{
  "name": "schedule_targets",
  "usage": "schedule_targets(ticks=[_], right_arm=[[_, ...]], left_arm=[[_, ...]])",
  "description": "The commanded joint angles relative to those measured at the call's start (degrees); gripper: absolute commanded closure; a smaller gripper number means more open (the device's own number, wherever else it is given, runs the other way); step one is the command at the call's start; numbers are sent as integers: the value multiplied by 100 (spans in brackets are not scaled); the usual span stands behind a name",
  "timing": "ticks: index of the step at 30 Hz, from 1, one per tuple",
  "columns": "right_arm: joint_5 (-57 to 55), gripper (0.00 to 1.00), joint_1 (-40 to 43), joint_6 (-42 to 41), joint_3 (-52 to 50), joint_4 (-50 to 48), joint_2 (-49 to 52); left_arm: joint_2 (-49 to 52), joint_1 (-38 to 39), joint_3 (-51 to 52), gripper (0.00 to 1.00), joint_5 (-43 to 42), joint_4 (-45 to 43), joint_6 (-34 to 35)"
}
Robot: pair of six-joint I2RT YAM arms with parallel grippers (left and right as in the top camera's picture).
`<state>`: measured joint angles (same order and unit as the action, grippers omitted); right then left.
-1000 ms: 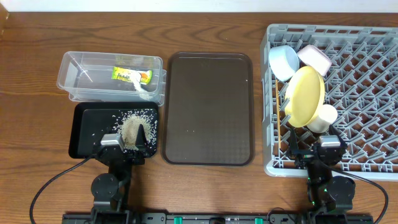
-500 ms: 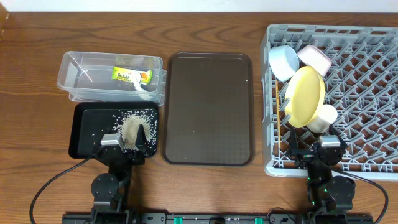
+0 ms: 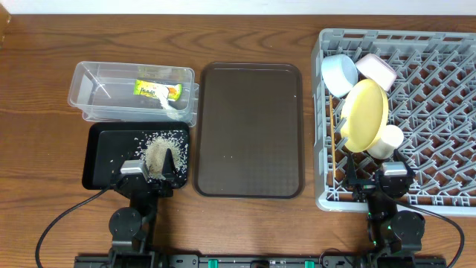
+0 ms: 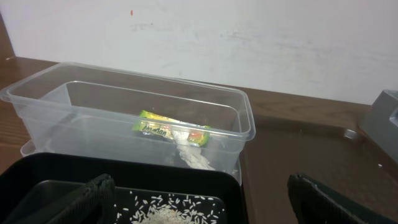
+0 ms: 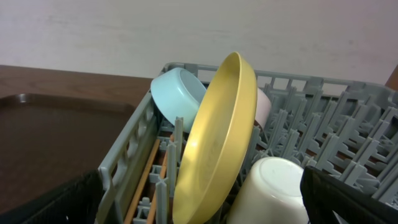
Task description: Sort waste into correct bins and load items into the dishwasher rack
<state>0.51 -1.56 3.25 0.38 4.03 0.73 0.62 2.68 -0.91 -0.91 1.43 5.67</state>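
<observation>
The green-and-yellow wrapper [image 3: 158, 90] [image 4: 171, 130] lies inside the clear tub [image 3: 97, 93] [image 4: 155, 93]. A heap of rice [image 3: 160, 149] [image 4: 174, 214] sits in the black tray [image 3: 104, 160] [image 4: 124, 169]. My left gripper [image 3: 152, 170] [image 4: 199, 205] hovers open over the tray's near edge, holding nothing. In the grey rack [image 3: 446, 112] [image 5: 348, 143] stand the yellow plate [image 3: 364, 113] [image 5: 217, 137], blue bowl [image 3: 339, 74] [image 5: 177, 93], white bowl [image 3: 375, 69] [image 5: 264, 106] and pale cup [image 3: 387, 140] [image 5: 273, 193]. The chopsticks [image 5: 144, 180] lie along its left wall. My right gripper [image 3: 375, 175] [image 5: 199, 205] is open at the rack's near edge.
A brown serving tray [image 3: 249, 130] lies bare between the bins and the rack. A white scrap [image 3: 169, 108] rests on the wrapper in the tub. Cables trail from both arm bases along the front edge of the wooden table [image 3: 37, 149].
</observation>
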Motion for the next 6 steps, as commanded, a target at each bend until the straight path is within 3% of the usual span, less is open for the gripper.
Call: schedule_targets(ticks=[1, 6], right_arm=[[59, 1, 48, 68, -7, 22, -24], [59, 1, 48, 68, -7, 22, -24]], left_arm=[[-39, -9, 68, 9, 140, 275, -72], [-39, -9, 68, 9, 140, 275, -72]])
